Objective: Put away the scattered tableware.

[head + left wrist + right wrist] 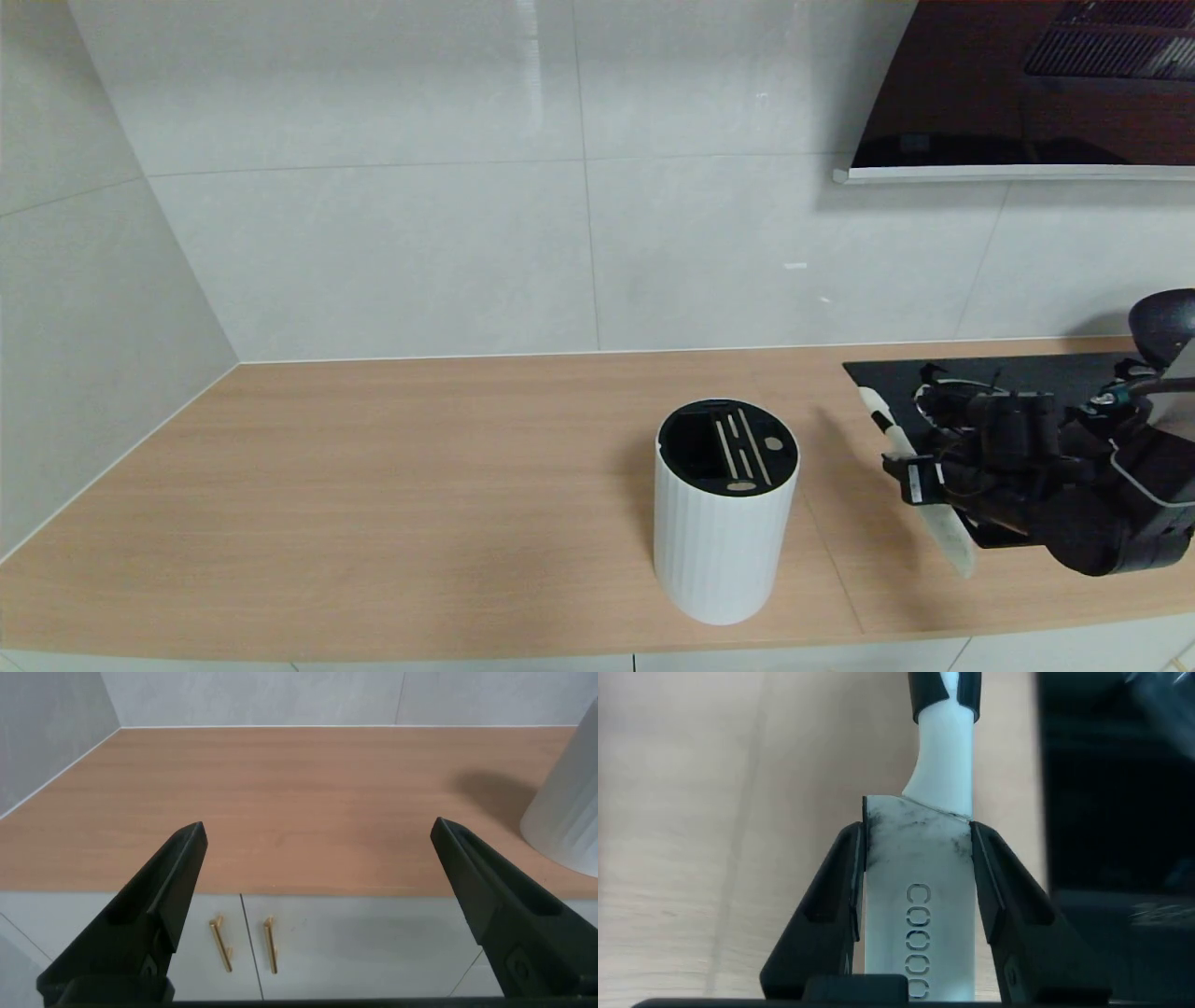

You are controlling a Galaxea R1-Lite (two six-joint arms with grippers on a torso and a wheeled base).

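Head view: a white ribbed knife holder with a black slotted top is seen upright on the wooden countertop. To its right, well apart, a white knife is held by the right gripper over the near edge of a black cooktop. A dark range hood is mounted on the tiled wall.

Left wrist view: the left gripper is seen with jaws spread wide and nothing between them, above the countertop's front edge. Gold cabinet handles are noted below.

Right wrist view: the jaws are closed on the knife's broad flat part.
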